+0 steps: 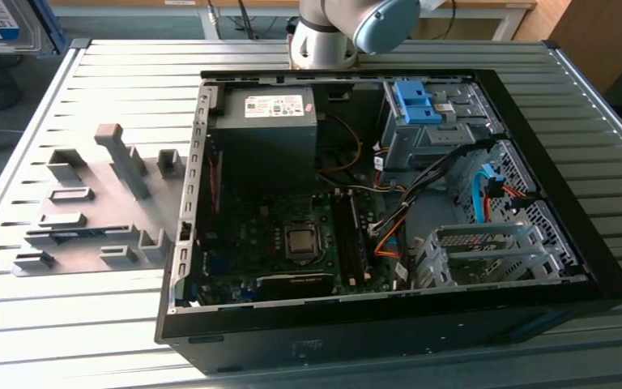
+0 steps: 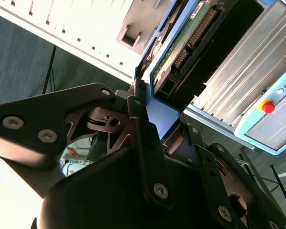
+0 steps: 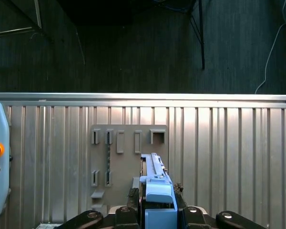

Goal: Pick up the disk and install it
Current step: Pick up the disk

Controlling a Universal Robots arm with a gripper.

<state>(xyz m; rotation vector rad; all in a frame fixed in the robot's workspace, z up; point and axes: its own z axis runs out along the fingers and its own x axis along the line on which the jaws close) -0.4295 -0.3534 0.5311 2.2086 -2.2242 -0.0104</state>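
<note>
My gripper point(image 2: 161, 113) is shut on the disk point(image 2: 193, 40), its dark fingers point(image 2: 139, 112) pressing the blue plastic frame from both sides. The disk's green circuit board and connector show in the second wrist view. In the first wrist view the disk point(image 3: 152, 168) stands on edge between the fingers of the gripper point(image 3: 157, 202), held above the ribbed metal table. The open computer case point(image 1: 398, 320) lies on the table in the exterior view, with a metal drive cage point(image 1: 484, 255) at its front right. The arm point(image 1: 338, 32) stands behind the case.
A grey fixture plate point(image 1: 95, 211) with slots and upright blocks sits at the exterior view's left of the case, and the fixture plate point(image 3: 126, 143) lies below the held disk. A blue clip point(image 1: 414, 101) sits in the rear bay. A pendant's red button point(image 2: 267, 106) is nearby.
</note>
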